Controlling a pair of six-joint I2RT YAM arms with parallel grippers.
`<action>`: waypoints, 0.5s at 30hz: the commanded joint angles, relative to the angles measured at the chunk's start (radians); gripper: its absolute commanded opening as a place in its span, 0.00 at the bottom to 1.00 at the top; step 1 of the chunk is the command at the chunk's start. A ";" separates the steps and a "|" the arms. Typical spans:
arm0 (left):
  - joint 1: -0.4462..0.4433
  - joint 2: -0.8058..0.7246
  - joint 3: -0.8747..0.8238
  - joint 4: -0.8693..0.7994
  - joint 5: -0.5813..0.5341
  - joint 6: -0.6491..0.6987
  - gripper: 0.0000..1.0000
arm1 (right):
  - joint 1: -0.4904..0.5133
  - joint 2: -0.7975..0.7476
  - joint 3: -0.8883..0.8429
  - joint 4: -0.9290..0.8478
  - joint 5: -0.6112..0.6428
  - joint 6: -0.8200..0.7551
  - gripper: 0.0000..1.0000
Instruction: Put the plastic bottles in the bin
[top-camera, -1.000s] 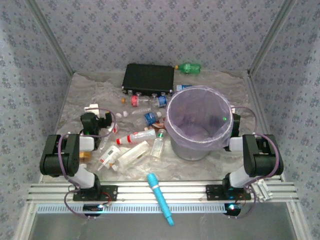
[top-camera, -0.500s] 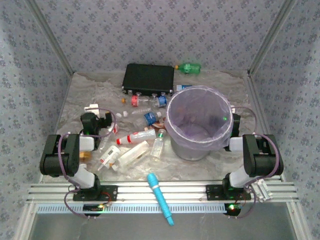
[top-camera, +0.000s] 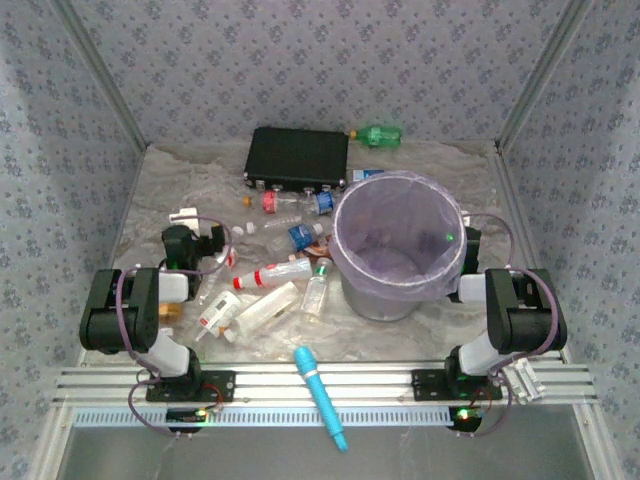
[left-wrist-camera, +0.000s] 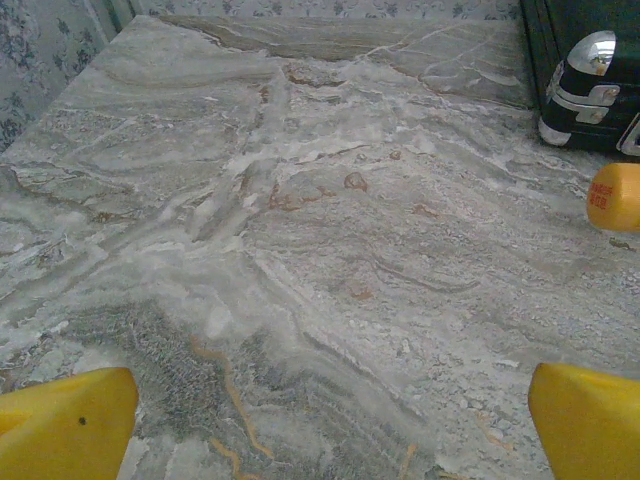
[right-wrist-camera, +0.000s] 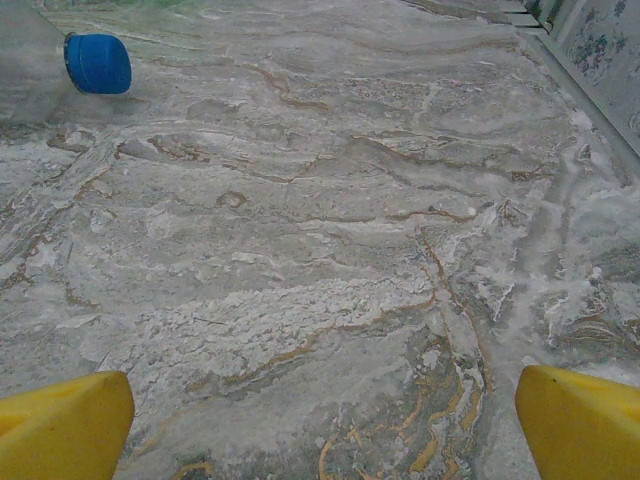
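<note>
Box behind bottles; cyan stick at front; bin rt.

Right gripper: two yellow fingertips are showing low in the view, standing wide apart and hovering over the tabletop. Tabletop: a grey marbled sheet with white and ochre veining is lying slightly wrinkled across the whole surface. Plastic bottle: one clear body is lying on its side toward the far left of the tabletop, its blue cap pointing right. Patterned wall: it is rising along the tabletop's right edge, well apart from the bottle.
</note>
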 joint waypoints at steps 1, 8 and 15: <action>0.008 0.003 0.011 0.005 0.014 0.004 1.00 | -0.008 -0.002 0.014 0.017 -0.008 0.016 1.00; 0.009 0.003 0.011 0.006 0.014 0.005 1.00 | -0.006 -0.003 0.014 0.018 -0.005 0.014 1.00; 0.006 -0.109 0.055 -0.158 0.008 0.006 1.00 | -0.008 -0.073 0.033 -0.053 0.038 0.036 1.00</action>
